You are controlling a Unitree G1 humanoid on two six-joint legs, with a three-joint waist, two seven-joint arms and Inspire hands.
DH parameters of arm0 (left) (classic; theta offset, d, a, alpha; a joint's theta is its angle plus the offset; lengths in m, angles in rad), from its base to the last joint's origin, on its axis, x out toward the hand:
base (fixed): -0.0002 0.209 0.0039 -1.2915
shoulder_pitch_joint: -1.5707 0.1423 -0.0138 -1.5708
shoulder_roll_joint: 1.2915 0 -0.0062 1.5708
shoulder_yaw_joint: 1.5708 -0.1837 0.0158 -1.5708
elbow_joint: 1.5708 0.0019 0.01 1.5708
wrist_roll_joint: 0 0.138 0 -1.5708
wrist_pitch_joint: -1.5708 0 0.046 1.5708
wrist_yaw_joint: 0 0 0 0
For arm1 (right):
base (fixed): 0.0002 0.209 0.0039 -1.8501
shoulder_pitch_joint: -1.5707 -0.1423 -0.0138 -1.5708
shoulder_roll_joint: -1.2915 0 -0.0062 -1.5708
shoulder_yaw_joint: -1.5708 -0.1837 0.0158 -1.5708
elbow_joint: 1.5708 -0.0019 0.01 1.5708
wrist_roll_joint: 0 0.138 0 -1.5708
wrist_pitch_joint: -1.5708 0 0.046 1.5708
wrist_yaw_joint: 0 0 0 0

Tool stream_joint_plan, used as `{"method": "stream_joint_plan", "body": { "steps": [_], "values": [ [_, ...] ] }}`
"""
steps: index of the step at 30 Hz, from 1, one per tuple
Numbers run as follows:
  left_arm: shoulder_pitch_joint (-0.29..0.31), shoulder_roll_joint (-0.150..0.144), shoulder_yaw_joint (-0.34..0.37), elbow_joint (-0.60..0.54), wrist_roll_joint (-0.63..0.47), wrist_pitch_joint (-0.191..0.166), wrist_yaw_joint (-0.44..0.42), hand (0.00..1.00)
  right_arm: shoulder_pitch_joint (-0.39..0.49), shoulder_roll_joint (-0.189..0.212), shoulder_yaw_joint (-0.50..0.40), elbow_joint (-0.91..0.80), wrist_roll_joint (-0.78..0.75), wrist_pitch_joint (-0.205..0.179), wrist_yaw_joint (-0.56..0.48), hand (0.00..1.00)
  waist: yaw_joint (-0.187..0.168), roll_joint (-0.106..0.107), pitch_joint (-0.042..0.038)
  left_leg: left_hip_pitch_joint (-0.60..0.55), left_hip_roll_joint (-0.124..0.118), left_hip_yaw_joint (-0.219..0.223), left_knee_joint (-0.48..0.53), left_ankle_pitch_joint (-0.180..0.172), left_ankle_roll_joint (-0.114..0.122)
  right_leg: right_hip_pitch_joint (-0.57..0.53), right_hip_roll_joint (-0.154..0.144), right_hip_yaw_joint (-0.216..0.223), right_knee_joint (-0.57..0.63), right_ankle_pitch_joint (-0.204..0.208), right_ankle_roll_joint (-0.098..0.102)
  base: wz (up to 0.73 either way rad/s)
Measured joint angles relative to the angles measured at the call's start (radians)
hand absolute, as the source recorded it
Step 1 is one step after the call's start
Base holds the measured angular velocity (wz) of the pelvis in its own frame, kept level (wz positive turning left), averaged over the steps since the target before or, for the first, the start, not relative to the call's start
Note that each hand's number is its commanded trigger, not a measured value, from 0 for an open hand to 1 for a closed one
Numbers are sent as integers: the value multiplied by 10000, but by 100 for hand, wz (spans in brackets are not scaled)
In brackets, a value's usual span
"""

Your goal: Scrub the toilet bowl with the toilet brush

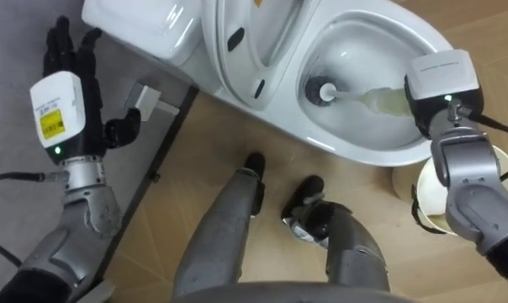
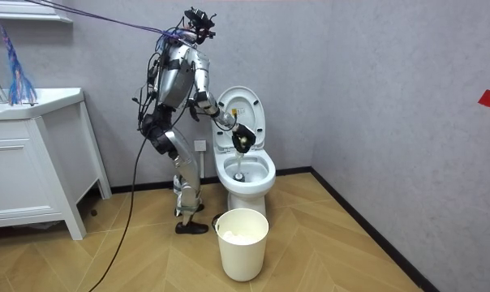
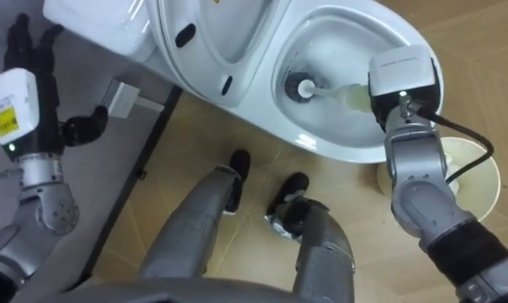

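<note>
Here the right robot hand (image 1: 439,80) grips the brush (image 1: 359,96), its head in the toilet (image 1: 363,151) bowl; the left robot hand (image 1: 69,61) is spread wide.

We count: one white ceramic toilet (image 1: 346,148); one white long-handled toilet brush (image 1: 376,101); one white round plastic bucket (image 2: 243,251); one white wooden vanity cabinet (image 2: 26,174).

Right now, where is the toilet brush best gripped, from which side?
Grip the toilet brush at its handle's outer end, from the robot's right, as the right hand does: its head sits deep in the toilet bowl, handle slanting toward that rim.
</note>
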Motion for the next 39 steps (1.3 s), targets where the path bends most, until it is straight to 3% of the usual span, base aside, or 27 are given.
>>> {"method": "stream_joint_plan", "body": {
  "steps": [2,5,6,8,11,16,19,21,23,26,33,39],
  "values": [
    [-397,12,24,16,420,-47,253,0,-756,167,-106,1526,1124,-542,-800,100,-176,-177,115,181,-93,187,-16,-13,37,-2,-232,132,379,-196,30,3],
    [-1018,18,93,20,901,-111,432,0,-1904,478,-390,3424,2664,-1402,-1452,100,-279,-450,286,252,-109,297,-29,-26,56,-79,-247,336,507,-227,47,-8],
    [-1113,19,144,31,1041,-117,470,0,-2121,505,-382,3657,2853,-1533,-1524,100,-306,-507,322,235,-102,330,-21,-26,56,-120,-248,369,540,-226,46,-7],
    [-1156,19,169,156,1753,57,537,0,-2813,536,-388,4282,3007,-2017,-1705,100,-444,-576,344,85,-112,385,84,-27,67,-330,-278,449,683,-227,41,-8],
    [-1151,-3,149,154,2198,126,527,0,-3278,514,-327,4446,2935,-2268,-1718,100,-426,-723,357,20,-131,545,141,-10,98,-538,-346,605,833,-239,35,-9],
    [-1190,-1,152,121,2249,310,148,0,-3294,613,71,3937,2235,-2201,-1546,100,-429,-711,348,-5,-109,553,249,-32,122,-538,-320,626,832,-239,38,-3],
    [-1191,1,88,116,2255,368,-164,0,-3100,642,504,3332,1865,-1812,-1203,100,-406,-617,313,9,-21,506,308,-75,117,-419,-202,587,708,-181,37,-3],
    [-1178,5,-9,98,2241,451,-341,0,-2935,640,546,2753,1721,-1577,-822,100,-381,-486,263,20,77,502,314,-117,114,-322,-99,541,560,-103,17,-9],
    [-1141,4,-415,-62,2230,523,-662,0,-2288,403,540,1658,1453,-1149,-316,100,-359,-159,87,59,95,471,255,-120,123,-228,-33,532,384,-29,70,0],
    [-1068,20,-687,-76,2020,566,-1078,0,-1494,308,534,592,790,-667,240,100,-364,73,3,274,62,586,68,-108,142,-144,-78,647,361,-22,82,-8],
    [-542,50,-1299,-62,1419,554,-2106,0,-1045,232,479,-796,577,-373,1230,100,-571,64,-20,492,132,887,-248,-79,85,-247,6,1053,345,-25,25,-13],
    [-234,154,-1051,-131,1209,497,-2229,0,-327,6,216,-2064,582,-318,1852,100,-719,-134,-136,469,216,882,-253,-84,31,-246,127,1090,240,2,-32,-2]
  ]
}}
